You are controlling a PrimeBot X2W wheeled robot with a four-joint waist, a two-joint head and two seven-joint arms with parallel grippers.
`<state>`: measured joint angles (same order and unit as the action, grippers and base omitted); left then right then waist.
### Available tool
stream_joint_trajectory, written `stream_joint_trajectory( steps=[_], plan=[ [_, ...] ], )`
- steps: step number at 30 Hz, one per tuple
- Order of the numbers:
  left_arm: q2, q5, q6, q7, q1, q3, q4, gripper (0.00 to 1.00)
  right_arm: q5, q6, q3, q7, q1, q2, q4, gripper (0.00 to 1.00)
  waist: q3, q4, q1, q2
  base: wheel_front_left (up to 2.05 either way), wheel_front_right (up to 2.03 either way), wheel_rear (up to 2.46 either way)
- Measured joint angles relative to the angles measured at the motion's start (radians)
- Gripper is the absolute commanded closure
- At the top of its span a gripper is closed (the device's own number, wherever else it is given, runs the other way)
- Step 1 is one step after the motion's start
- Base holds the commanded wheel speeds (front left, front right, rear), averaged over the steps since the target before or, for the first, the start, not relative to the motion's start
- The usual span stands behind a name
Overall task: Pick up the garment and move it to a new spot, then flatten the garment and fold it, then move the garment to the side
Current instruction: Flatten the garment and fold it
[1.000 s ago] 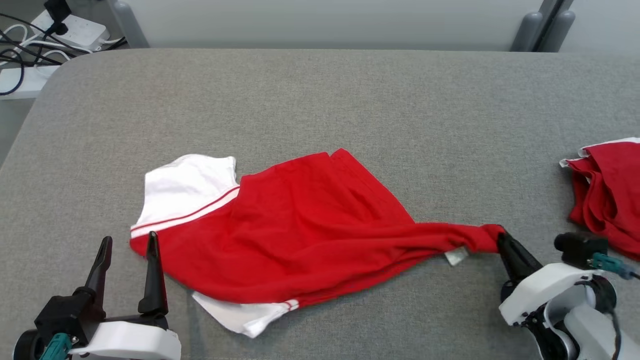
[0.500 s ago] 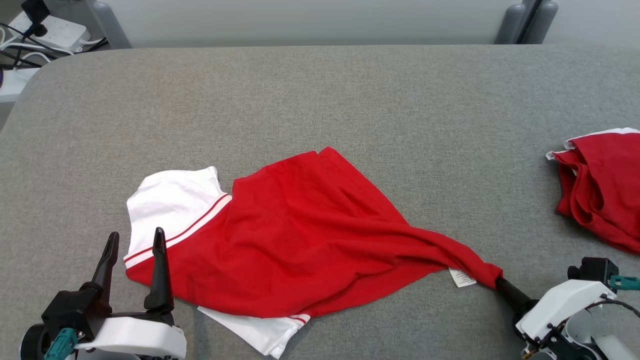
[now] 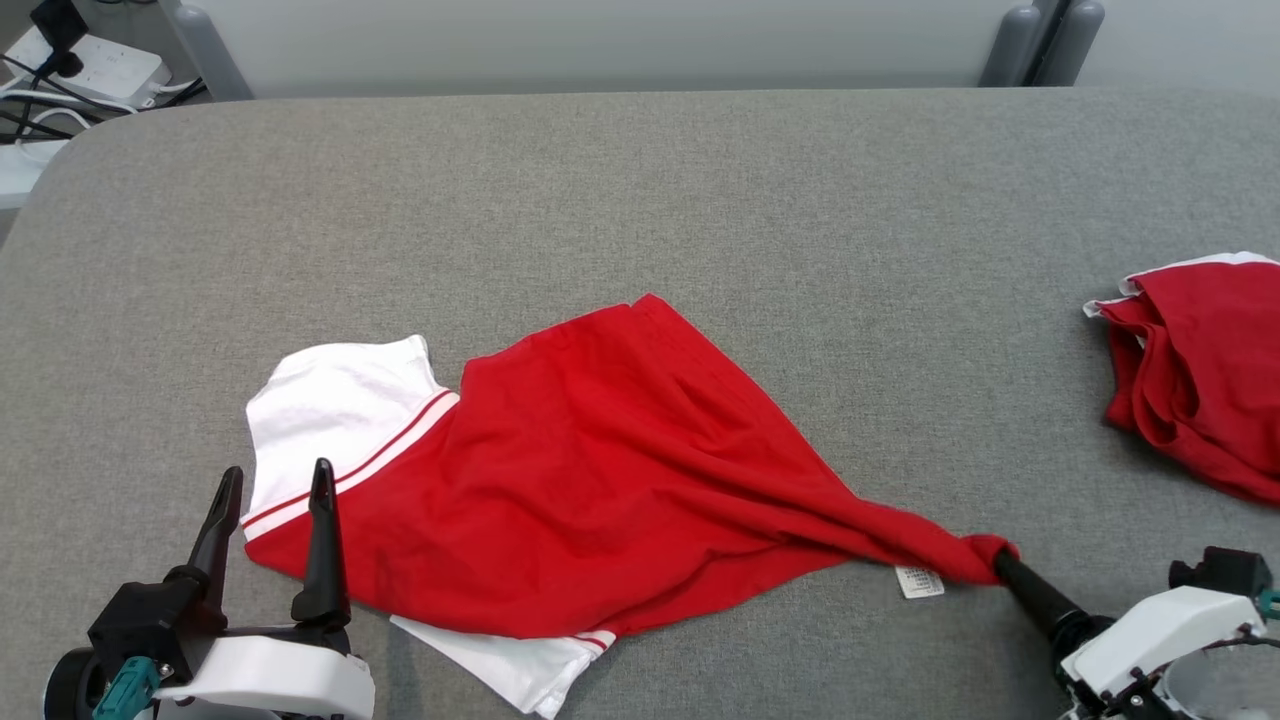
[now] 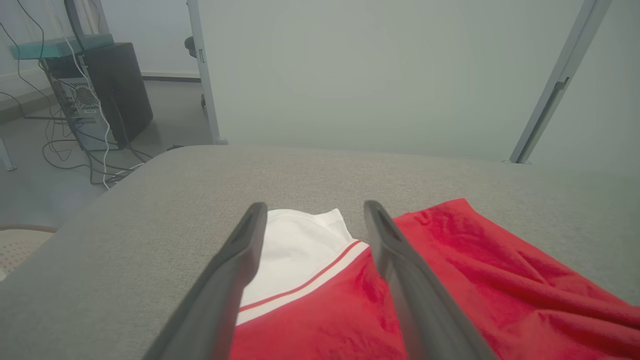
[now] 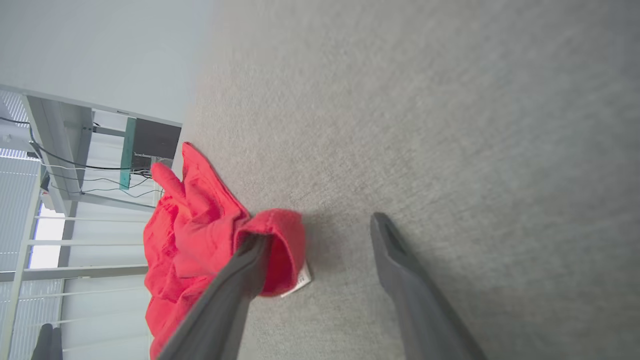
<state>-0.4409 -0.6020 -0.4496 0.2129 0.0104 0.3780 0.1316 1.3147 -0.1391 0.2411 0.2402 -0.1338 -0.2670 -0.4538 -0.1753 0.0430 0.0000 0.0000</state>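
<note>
Garment (image 3: 560,470) corner, bunched into a red knot, draped over the tip of one finger (image 5: 230,295) of the right gripper (image 5: 320,230); jaws there apart, nothing pinched between them, other finger (image 5: 405,280) clear of the cloth over bare table (image 3: 640,200). White label (image 3: 920,582) just beside the knot, flat on the table. From the knot, red cloth drawn leftward in a narrow wrinkled tail, then fanning into the body, spread flat on the table's near half. White sleeve (image 3: 340,410) with red stripes at the far-left end; second white piece (image 3: 500,665) poking out under the near hem. Left gripper (image 3: 275,480) at that left end, jaws wide apart and empty, pointing away from the robot, one side across the white sleeve, the other across the red; not touching the cloth but well above it. Farther out, at the right edge and well apart from the garment, a red pile (image 3: 1200,380) with white trim. Past the table's far left corner, a power strip (image 3: 110,65) and cables (image 3: 30,100) on the floor. Pale wall panels (image 3: 600,40) behind.
</note>
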Motion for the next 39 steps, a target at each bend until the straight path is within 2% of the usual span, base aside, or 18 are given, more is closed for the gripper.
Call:
stream_joint_trajectory(
  steps=[3,6,10,15,20,21,22,27,31,39],
  plan=[
    [0.000,0.000,0.000,0.000,0.000,-0.001,-0.001,0.00,-0.018,0.002,-0.045,-0.046,0.004,-0.005,0.021,0.00,0.004,0.001,0.0000,0.0000,0.00,0.00,0.00],
    [-0.001,0.000,0.000,0.000,0.000,-0.003,-0.001,0.00,-0.035,0.009,-0.096,-0.083,0.035,-0.040,0.056,0.00,0.011,-0.001,0.0000,0.0000,0.00,0.00,0.00],
    [-0.009,0.000,-0.002,0.000,0.000,-0.004,0.005,0.00,-0.086,0.010,-0.151,-0.151,0.062,-0.066,0.164,0.00,0.021,-0.011,0.0000,0.0000,0.00,0.00,0.00],
    [-0.018,0.000,-0.006,0.000,0.000,-0.007,0.023,0.00,-0.285,0.013,-0.188,-0.303,0.060,-0.106,0.325,0.00,0.038,-0.022,0.0000,0.0000,0.00,0.00,0.00],
    [-0.035,0.004,-0.015,0.000,0.000,-0.014,0.039,0.00,-0.597,0.013,-0.189,-0.430,0.037,-0.118,0.395,0.00,0.065,-0.023,-0.0001,0.0000,0.00,0.00,0.00],
    [-0.040,0.004,-0.018,0.000,0.001,-0.017,0.043,0.00,-0.647,0.013,-0.189,-0.446,0.028,-0.113,0.406,0.00,0.071,-0.022,0.0000,0.0000,0.00,0.00,0.00],
    [-0.048,0.005,-0.018,0.000,0.003,-0.023,0.050,0.00,-0.769,0.013,-0.187,-0.467,0.014,-0.106,0.420,0.00,0.085,-0.019,0.0000,0.0000,0.00,0.00,0.00],
    [-0.053,0.005,-0.033,0.000,0.047,-0.022,0.061,0.00,-1.005,0.013,-0.178,-0.488,0.024,-0.077,0.436,0.00,0.123,-0.007,0.0000,0.0000,0.00,0.00,0.00],
    [-0.048,0.004,-0.049,0.000,0.116,-0.014,0.065,0.00,-1.099,0.012,-0.199,-0.489,0.097,-0.032,0.435,0.00,0.158,0.011,0.0000,0.0000,0.00,0.00,0.00],
    [-0.048,0.000,-0.035,0.005,0.170,-0.001,0.046,0.00,-1.138,0.012,-0.239,-0.489,0.208,0.017,0.406,0.00,0.199,0.034,0.0000,0.0000,0.00,0.00,0.00]
  ],
)
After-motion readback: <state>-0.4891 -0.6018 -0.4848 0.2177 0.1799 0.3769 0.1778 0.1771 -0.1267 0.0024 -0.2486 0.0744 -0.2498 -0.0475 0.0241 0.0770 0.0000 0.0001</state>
